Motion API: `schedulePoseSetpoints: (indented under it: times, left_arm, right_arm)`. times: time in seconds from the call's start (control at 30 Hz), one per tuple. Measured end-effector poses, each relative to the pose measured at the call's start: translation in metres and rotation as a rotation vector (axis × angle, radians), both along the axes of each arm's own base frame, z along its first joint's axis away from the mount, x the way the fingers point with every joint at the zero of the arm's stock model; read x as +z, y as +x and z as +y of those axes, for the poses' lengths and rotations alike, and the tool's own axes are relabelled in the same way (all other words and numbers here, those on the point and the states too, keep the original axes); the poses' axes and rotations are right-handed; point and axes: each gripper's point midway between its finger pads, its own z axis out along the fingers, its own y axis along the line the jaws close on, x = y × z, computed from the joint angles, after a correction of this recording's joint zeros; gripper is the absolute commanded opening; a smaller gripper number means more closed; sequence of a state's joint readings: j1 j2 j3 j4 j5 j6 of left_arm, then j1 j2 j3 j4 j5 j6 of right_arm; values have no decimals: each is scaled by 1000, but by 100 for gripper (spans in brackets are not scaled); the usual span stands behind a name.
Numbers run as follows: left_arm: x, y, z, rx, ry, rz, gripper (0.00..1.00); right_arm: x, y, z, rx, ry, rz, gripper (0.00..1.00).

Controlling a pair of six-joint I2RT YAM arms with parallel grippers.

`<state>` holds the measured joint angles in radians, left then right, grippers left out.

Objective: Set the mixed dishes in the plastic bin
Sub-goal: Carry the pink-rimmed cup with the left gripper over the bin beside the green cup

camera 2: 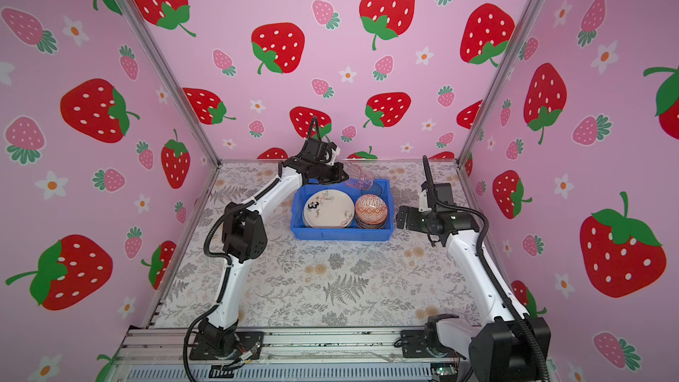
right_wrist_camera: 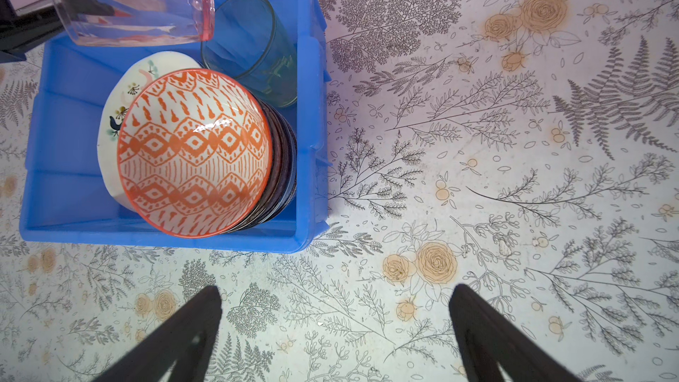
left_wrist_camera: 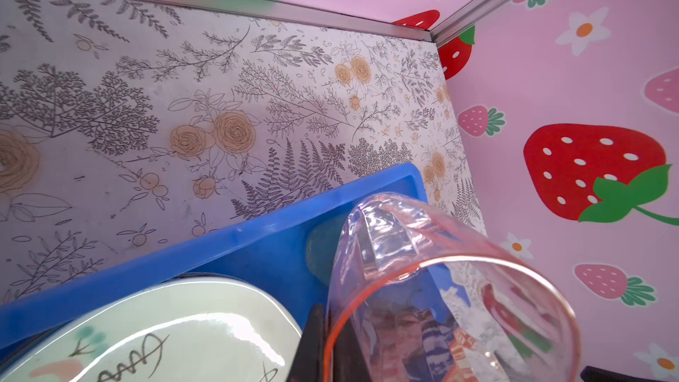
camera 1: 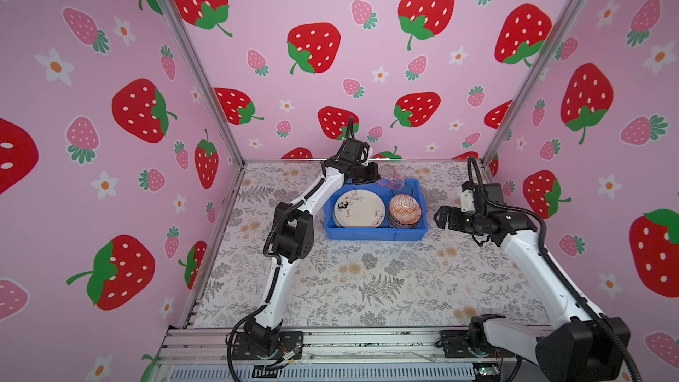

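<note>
top views: left gripper (camera 1: 377, 175) reaches over the back edge of the blue plastic bin (camera 1: 374, 235). its jaws are pinching the wall of the pink tumbler (camera 1: 393, 177), which hangs tilted above the bin's back part. inside the bin, the cream plate with black "3" (camera 1: 359, 211) lies on the left. the orange bowl (camera 1: 404, 208) tops a stack of bowls on the right, with the green tumbler (camera 1: 403, 189) behind it. right gripper (camera 1: 438, 217) sits just right of the bin over the table (camera 1: 367, 281), jaws spread.

left wrist: pink tumbler mouth is close to the camera, one black finger (left_wrist_camera: 312, 339) outside its rim, bin rim and plate below.

right wrist: jaws wide apart over the table beside the bin. green tumbler stands upright in a bin corner. pink tumbler is above it, contact cannot tell.
</note>
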<state>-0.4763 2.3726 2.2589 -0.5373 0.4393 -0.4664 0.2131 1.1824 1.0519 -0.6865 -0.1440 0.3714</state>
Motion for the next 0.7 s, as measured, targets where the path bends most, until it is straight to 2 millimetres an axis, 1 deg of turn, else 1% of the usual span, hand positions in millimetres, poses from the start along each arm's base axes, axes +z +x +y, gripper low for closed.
schedulePoseSetpoints:
  times: [0.17, 0.3, 0.5, 0.7]
  left_arm:
    - [6, 1, -16, -33, -14, -29, 0]
    - [0, -1, -22, -47, -4, -26, 0]
    - [-12, -8, -20, -55, 29, 6, 0]
    - [-14, -6, -18, -53, 66, -5, 0]
  right_arm:
    - [-1, -1, 0, 0, -1, 4, 99]
    - [-2, -1, -1, 0, -4, 6, 99]
    - [-2, -1, -2, -3, -9, 4, 99]
    - [-11, -3, -5, -6, -18, 21, 99]
